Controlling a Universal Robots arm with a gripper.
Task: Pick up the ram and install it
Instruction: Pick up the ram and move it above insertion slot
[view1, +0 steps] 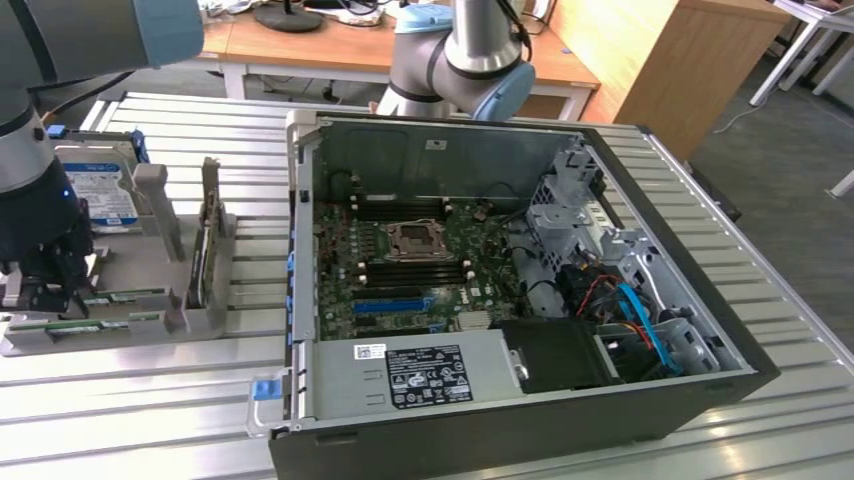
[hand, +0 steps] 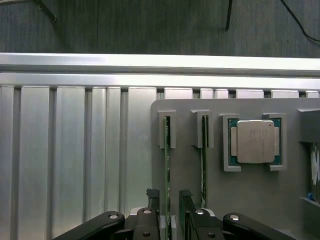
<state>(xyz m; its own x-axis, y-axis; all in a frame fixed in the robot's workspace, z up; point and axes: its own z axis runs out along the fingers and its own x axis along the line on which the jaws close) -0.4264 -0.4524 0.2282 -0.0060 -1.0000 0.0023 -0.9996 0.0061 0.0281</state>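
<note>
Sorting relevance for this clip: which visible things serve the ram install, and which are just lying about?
Job: ram; hand straddling it; holder; computer case.
Lying about: second stick; processor chip; hard drive.

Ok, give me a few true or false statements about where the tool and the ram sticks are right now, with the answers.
1. A thin green ram stick and a second ram stick stand on edge in the flat grey plastic holder. True.
2. The tool carries a stick over the black computer case. False: it is open at the holder, its fingers either side of the first stick, which sits in its slot.
3. A square silver-lidded processor lies in the holder beside the sticks. True.
4. The case is closed. False: its side is open and the green motherboard shows.
</note>
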